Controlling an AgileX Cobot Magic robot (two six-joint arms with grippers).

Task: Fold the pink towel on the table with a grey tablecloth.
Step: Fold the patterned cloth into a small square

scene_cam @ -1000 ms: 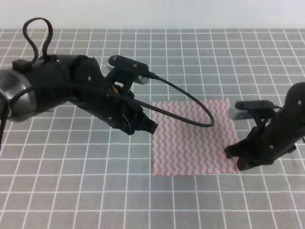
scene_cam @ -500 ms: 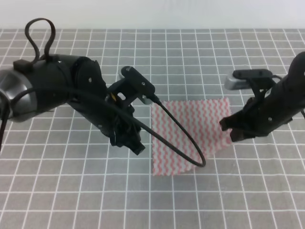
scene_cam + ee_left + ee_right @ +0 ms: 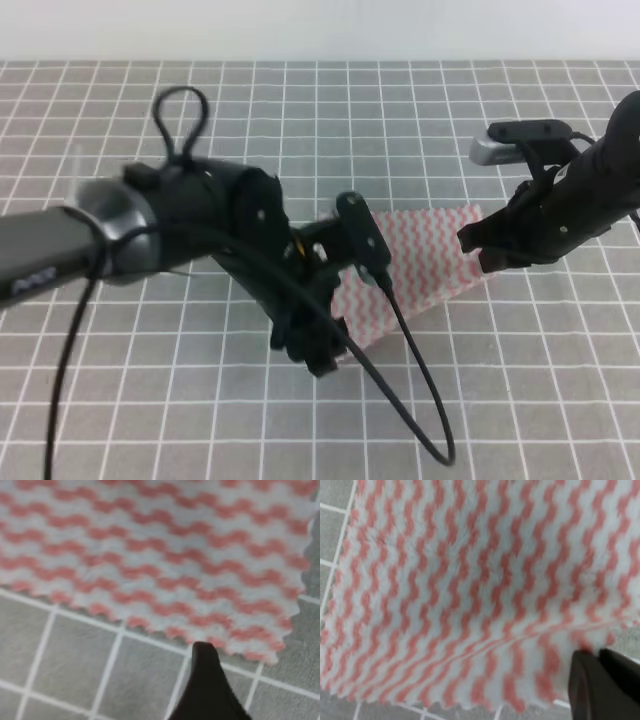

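Observation:
The pink towel lies on the table with a grey tablecloth; its left part is hidden behind my left arm. My right gripper is shut on the towel's front right corner and holds it raised, so the front edge slants up to the right. The right wrist view shows the lifted towel pinched between the shut gripper. My left gripper is low at the towel's front left corner. The left wrist view shows one dark fingertip just in front of the towel's zigzag edge.
The white-gridded grey cloth runs all round the towel. A black cable loops from my left arm over the cloth in front of the towel. Another cable loop stands above the left arm.
My left arm has swung forward and down to the towel's front left corner. My right gripper has lifted the front right corner up and back.

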